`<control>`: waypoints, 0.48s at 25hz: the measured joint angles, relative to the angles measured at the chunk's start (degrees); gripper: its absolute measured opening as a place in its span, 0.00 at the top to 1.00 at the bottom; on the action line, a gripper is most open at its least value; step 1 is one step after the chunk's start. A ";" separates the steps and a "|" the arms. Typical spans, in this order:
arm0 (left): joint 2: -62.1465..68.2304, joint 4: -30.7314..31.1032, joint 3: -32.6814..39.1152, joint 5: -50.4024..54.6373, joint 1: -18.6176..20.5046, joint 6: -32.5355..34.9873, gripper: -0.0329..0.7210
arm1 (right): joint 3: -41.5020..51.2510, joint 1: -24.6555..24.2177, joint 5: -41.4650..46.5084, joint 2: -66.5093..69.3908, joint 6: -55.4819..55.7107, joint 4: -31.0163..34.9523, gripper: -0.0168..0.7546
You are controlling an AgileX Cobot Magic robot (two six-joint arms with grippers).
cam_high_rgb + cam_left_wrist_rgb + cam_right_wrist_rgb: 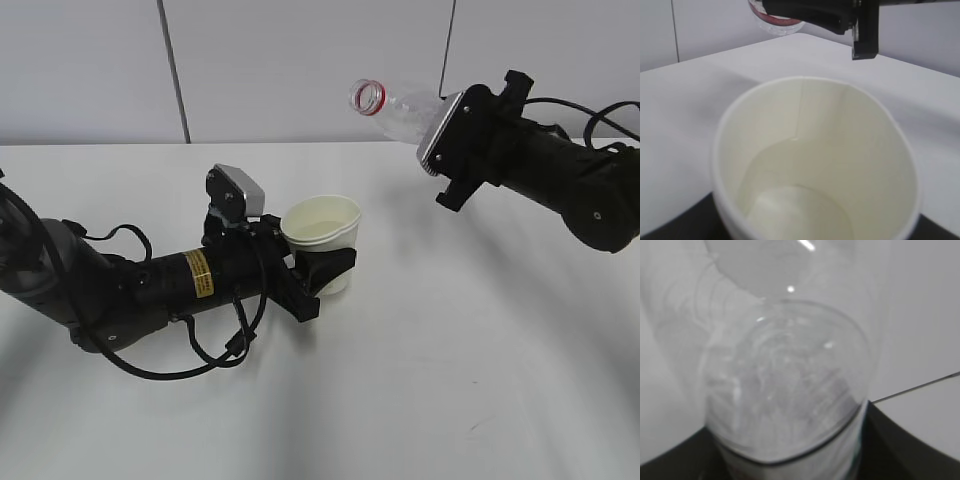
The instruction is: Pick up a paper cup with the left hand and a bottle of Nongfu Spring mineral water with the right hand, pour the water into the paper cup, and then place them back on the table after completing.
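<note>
My left gripper (322, 268), on the yellow-labelled arm, is shut on a white paper cup (323, 240) that stands about upright at the table's middle. In the left wrist view the cup (815, 165) fills the frame and holds clear water (800, 205) at its bottom. My right gripper (440, 125) is shut on a clear plastic bottle (400, 107) with a red neck ring. It holds the bottle high at the back right, tilted, mouth pointing left and slightly up, above and right of the cup. In the right wrist view the bottle (790, 390) fills the frame, blurred.
The white table (450, 380) spreads around both arms. A grey panelled wall (280, 60) stands behind it. Black cables (220, 345) loop under the left arm.
</note>
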 joint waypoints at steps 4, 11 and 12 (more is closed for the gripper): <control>0.00 0.00 0.00 0.00 0.00 0.00 0.44 | 0.00 0.00 0.00 0.00 9.93 0.00 0.47; 0.00 0.00 0.00 0.00 0.00 0.00 0.44 | 0.65 0.00 0.00 0.00 26.20 0.09 0.47; 0.00 0.00 0.00 0.00 0.00 0.00 0.44 | 0.83 0.00 0.00 0.00 28.05 0.09 0.47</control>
